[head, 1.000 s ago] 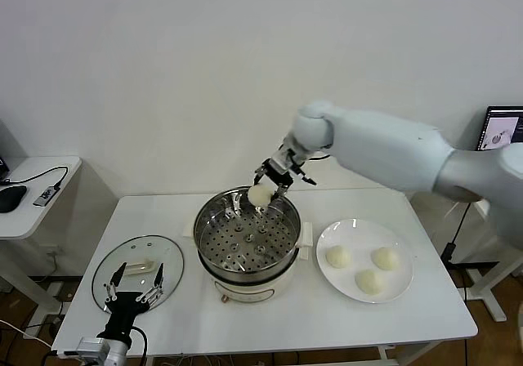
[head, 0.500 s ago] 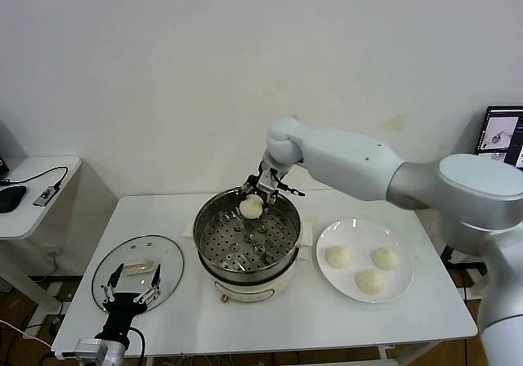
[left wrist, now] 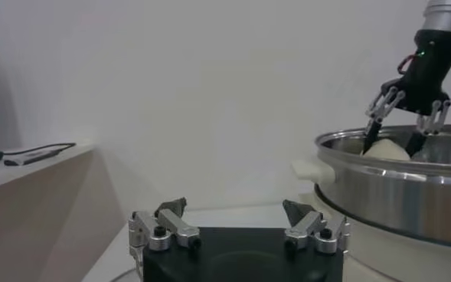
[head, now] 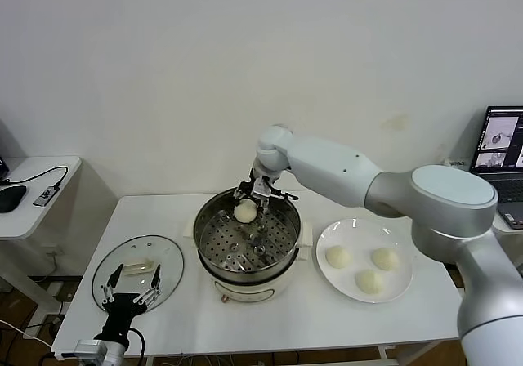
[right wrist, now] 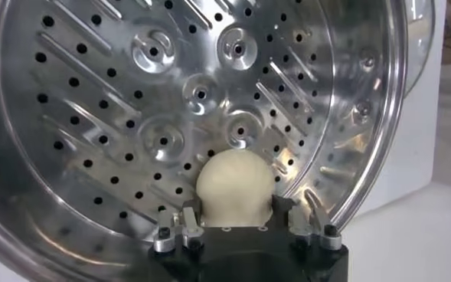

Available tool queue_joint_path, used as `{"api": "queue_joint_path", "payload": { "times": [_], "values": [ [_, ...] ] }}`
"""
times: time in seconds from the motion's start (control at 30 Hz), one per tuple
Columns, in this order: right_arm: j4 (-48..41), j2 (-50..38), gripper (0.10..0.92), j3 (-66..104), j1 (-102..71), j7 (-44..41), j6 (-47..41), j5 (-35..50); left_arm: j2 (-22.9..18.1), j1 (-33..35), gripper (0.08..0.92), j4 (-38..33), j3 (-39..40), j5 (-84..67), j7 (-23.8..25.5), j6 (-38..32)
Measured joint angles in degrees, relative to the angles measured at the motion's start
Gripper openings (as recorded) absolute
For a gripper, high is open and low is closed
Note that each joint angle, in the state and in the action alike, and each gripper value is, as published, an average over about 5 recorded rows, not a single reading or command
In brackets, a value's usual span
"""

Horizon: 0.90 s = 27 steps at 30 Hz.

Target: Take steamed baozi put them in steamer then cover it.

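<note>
My right gripper [head: 248, 206] is opening to let go of a cream-white baozi [head: 245, 211] inside the far part of the steel steamer [head: 214, 264], just above the perforated tray [right wrist: 171, 100]. In the right wrist view the baozi [right wrist: 235, 186] sits between the jaws. The left wrist view shows this gripper [left wrist: 406, 132] over the steamer rim [left wrist: 386, 172]. Three more baozi [head: 338, 256] [head: 385, 258] [head: 369, 281] lie on a white plate [head: 351, 229]. The glass cover [head: 135, 256] lies on the table left of the steamer. My left gripper [head: 131, 295] [left wrist: 236, 218] is open over the cover's near edge.
A side table [head: 33, 190] with a cable and a mouse stands at the far left. A laptop [head: 500, 141] stands at the far right. The white wall is close behind the table [head: 245, 317].
My right gripper has carried the baozi leftwards and down, from above the steamer's far right rim into the steamer. The left arm has not moved.
</note>
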Motion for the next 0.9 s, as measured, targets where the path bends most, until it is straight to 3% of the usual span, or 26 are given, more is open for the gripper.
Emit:
{"api": "queue_joint_path", "payload": {
  "times": [0.1,0.3,0.9],
  "values": [
    [0.88,-0.57,0.812,-0.7,0.77,-0.36,-0.57,1.85,-0.09,0.15,0.823,-0.25,0.0,0.03,0.06,0.02],
    [6.04,-3.59,0.823,-2.65,4.24,-2.67,-5.78,9.04,0.01,0.63,0.823,-1.15,-0.21,0.04,0.27,0.12],
    [32.14,-28.66,0.823,-8.72,16.46,-9.5,-40.42,27.12,1.37,1.39,0.823,-3.57,-1.05,-0.23,0.69,2.33]
  ]
}}
